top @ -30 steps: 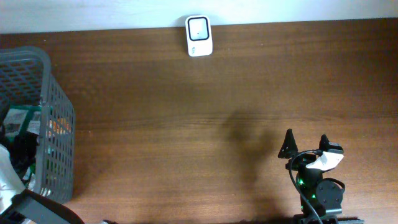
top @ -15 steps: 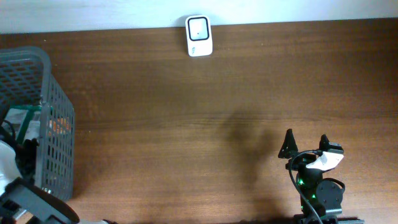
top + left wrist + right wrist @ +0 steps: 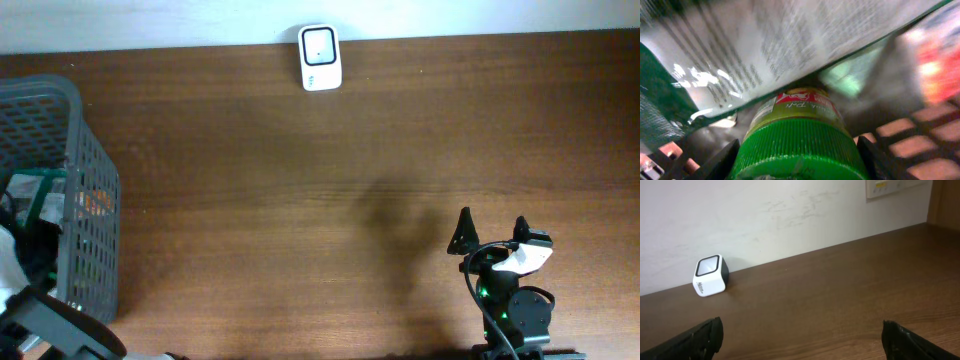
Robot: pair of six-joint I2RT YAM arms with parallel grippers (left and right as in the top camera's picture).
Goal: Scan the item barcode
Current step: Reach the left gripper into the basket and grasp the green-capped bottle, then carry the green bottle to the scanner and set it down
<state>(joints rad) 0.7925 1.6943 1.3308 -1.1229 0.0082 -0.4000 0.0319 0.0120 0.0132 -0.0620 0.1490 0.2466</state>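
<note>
A bottle with a ribbed green cap point(image 3: 797, 147) and a yellow-green label lies in the grey basket point(image 3: 92, 190), beside a white printed packet point(image 3: 790, 45). My left gripper point(image 3: 797, 162) is down in the basket, its dark fingers point(image 3: 720, 160) pressed against both sides of the cap. No barcode shows. The white scanner point(image 3: 320, 57) stands at the table's far edge, also visible as the white scanner point(image 3: 710, 275) by the wall. My right gripper point(image 3: 492, 235) rests near the front right, fingers wide open and empty.
The basket holds more packaged goods, a green one point(image 3: 40, 195) and an orange one point(image 3: 95, 203). Its mesh walls close round my left arm point(image 3: 15, 270). Bare brown tabletop point(image 3: 300, 200) lies between basket, scanner and right arm.
My left arm has gone deeper into the basket and its fingers have narrowed onto the green cap. The right arm has not moved.
</note>
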